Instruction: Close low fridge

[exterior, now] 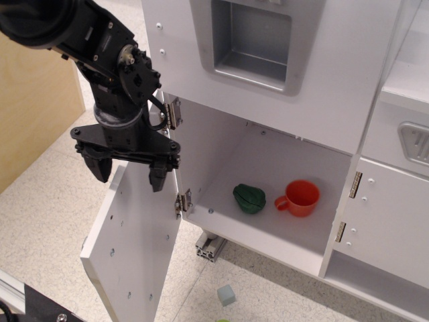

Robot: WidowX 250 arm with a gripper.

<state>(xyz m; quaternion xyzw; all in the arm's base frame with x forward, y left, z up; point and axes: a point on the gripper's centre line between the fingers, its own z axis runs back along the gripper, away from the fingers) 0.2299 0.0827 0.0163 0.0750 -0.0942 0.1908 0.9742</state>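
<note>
Fridge [268,161]: orange cup [299,197], green, perhaps pepper [249,198].

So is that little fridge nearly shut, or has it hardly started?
Hardly started. The low fridge door hangs wide open, so the green item and orange cup inside are in plain view. The claw hovers open above the door's top edge, gripping nothing. Everything is left: the door must be swung all the way round to close the opening.

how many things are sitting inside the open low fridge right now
2: a dark green toy vegetable on the compartment floor near the middle, and an orange cup just to its right. The upper part of the low fridge is hidden, so more is possible.
</note>
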